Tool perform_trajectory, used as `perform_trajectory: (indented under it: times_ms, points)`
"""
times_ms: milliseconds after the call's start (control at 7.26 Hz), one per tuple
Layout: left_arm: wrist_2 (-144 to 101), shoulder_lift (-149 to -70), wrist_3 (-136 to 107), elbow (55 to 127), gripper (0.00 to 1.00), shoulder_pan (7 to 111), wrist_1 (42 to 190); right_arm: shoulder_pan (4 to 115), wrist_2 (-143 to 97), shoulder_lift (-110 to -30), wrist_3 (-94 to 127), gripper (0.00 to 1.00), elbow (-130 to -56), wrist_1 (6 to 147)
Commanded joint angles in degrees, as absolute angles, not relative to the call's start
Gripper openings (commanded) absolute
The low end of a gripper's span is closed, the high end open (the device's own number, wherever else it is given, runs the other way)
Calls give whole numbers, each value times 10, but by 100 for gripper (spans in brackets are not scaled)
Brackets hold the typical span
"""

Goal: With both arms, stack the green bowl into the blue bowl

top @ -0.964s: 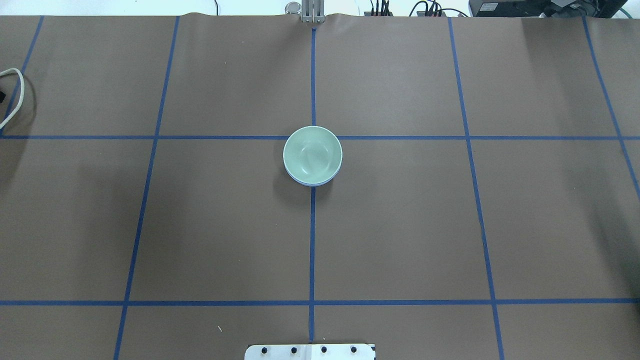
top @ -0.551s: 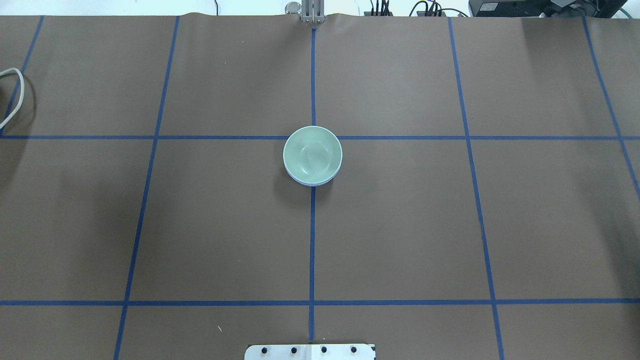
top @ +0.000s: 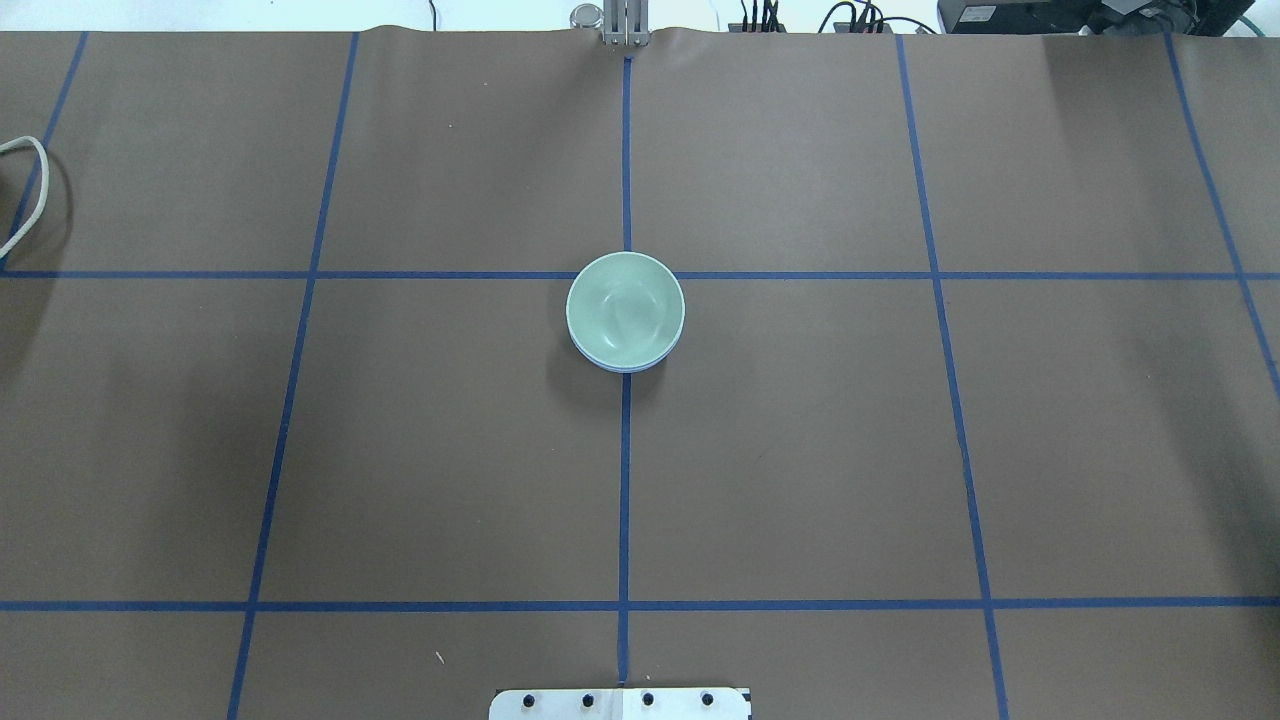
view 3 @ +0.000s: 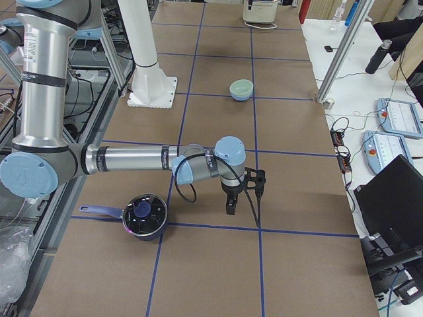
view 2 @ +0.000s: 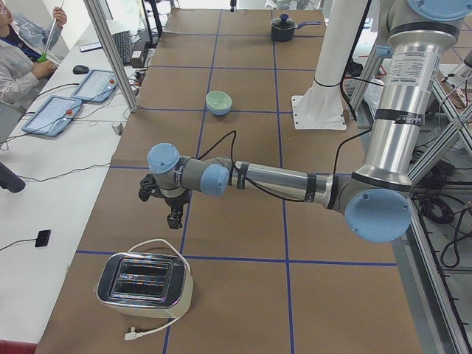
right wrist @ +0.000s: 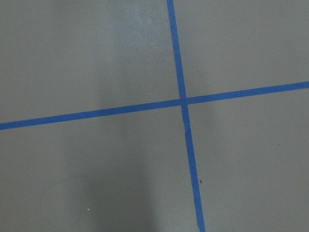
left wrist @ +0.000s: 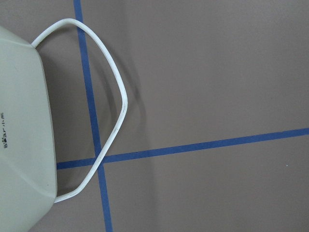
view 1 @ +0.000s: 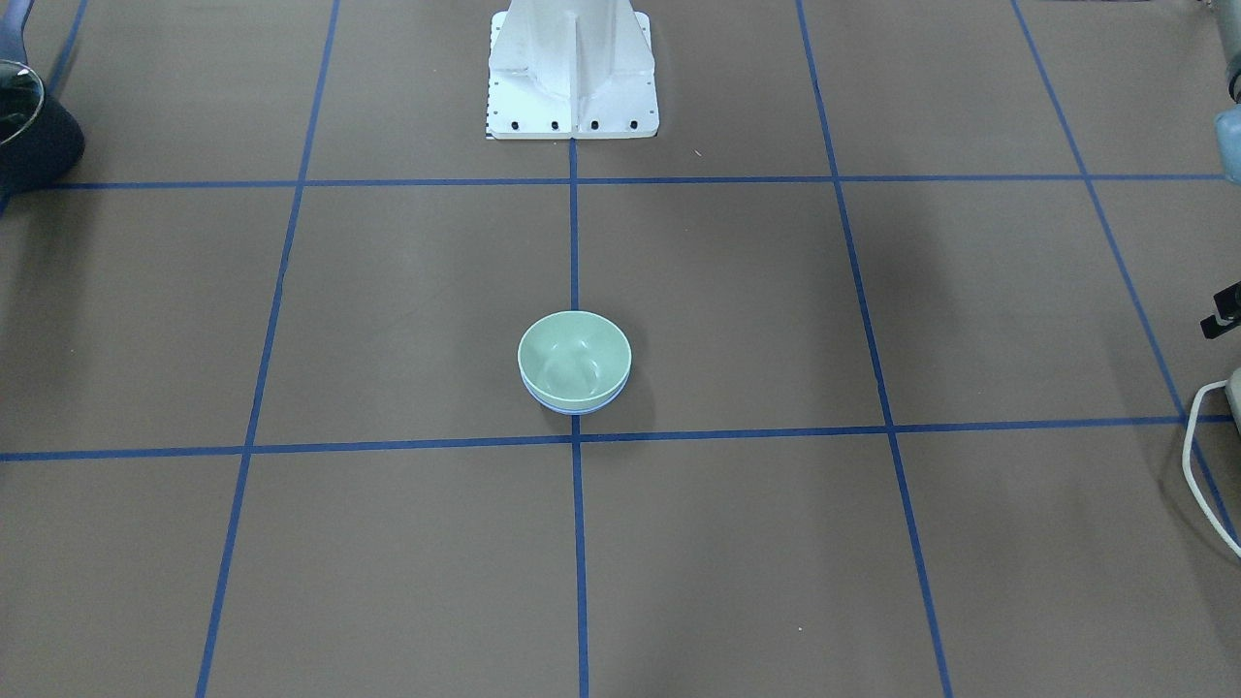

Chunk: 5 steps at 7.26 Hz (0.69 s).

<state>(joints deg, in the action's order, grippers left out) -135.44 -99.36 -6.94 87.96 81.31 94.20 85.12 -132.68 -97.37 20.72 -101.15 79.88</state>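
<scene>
Green bowl (top: 625, 310) sits nested inside the blue bowl (top: 625, 369). Only a thin blue crescent shows under the green rim. The stack rests on the brown table (top: 800, 480) at the middle tape cross, untouched by either arm.

Left gripper (view 2: 175, 220) hangs fingers-down over the table's far left end. The bowls are well apart from it, off toward the table's centre. The gripper's opening cannot be told from the side view. A toaster (view 2: 144, 279) stands just beyond it, toward the table's end, and the toaster's white cord (left wrist: 118, 96) loops under the wrist camera.

Right gripper (view 3: 230, 208) hangs fingers-down over the opposite end, with the stack likewise well apart toward the centre. It is wide open. A dark pot (view 3: 143, 216) sits near it, on the robot's side.
</scene>
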Motion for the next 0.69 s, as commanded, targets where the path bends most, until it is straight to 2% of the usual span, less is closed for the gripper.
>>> perform_trajectory:
  times_ms: [0,551]
  points:
    - [-1354,-986,-60,881,98,824,941,874,-1315,-972,161,100,-1026,840]
    - [-1354,-985,-60,881,98,824,943,875,-1310,-973,161,100,-1031,841]
